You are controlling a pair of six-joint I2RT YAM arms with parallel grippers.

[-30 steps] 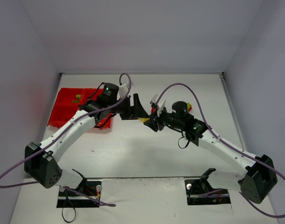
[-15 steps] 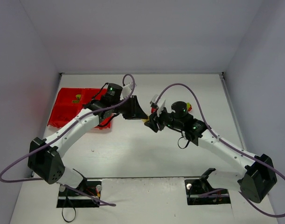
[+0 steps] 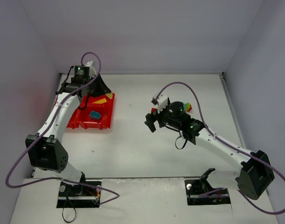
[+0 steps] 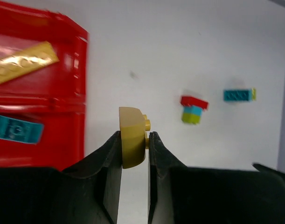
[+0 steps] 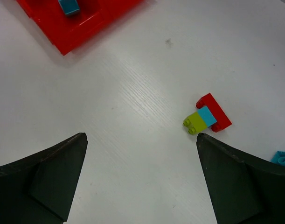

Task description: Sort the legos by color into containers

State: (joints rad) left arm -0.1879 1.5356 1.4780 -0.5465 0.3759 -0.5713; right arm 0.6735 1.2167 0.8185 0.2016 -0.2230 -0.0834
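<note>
Now, left arm reaches out to the far left of the table. The left gripper (image 4: pixel 134 136) is clamped on a yellow brick (image 4: pixel 131 120), pinched by its sides, studs facing right in the wrist view. From above, that gripper hangs over the far right corner of the red tray (image 3: pixel 79 122). How high the brick sits above it, I cannot tell.

Tray contents, right-hand compartments: a flat yellow plate (image 4: pixel 23 62) lies in the far one, a teal brick (image 4: pixel 16 129) in the near one. A divider runs between them.

Right arm holds mid-table. The right gripper (image 5: pixel 141 140) is spread wide with nothing between the jaws, pointing down at bare white table (image 5: pixel 133 93).

Loose pieces on the table, well apart from the tray:
- a small stack (image 5: pixel 207 119) of a red plate with teal and lime bricks on it, ahead and right of the open jaws;
- a teal piece (image 4: pixel 239 95) with a yellow end, further right of the stack, only its corner showing in the right wrist view.
</note>
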